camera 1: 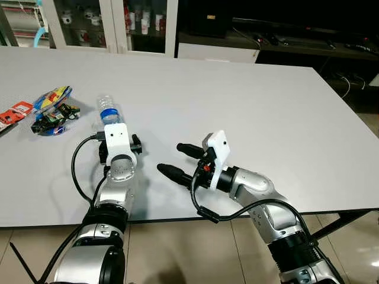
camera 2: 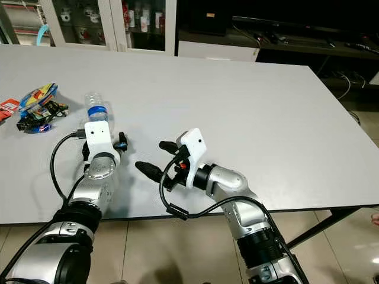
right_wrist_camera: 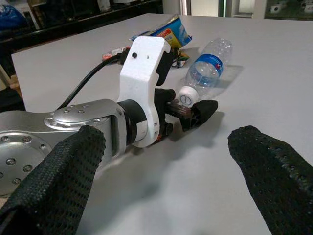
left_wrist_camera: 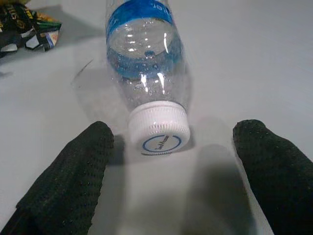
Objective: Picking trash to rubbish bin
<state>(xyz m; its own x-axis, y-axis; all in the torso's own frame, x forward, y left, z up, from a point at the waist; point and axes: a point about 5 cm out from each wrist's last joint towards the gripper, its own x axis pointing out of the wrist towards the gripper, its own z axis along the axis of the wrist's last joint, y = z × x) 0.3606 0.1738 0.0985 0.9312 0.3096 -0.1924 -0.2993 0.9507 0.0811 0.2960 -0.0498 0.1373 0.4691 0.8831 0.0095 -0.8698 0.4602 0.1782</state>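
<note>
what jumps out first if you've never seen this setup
A clear plastic bottle with a blue label lies on its side on the white table, its white cap facing the open left gripper. The right gripper, also open, hovers nearby. Colourful wrappers sit at the table's left edge.

Bright even indoor light, soft shadows on the table (camera 1: 249,100), sharp frames, close wrist-view foregrounds slightly soft
</note>
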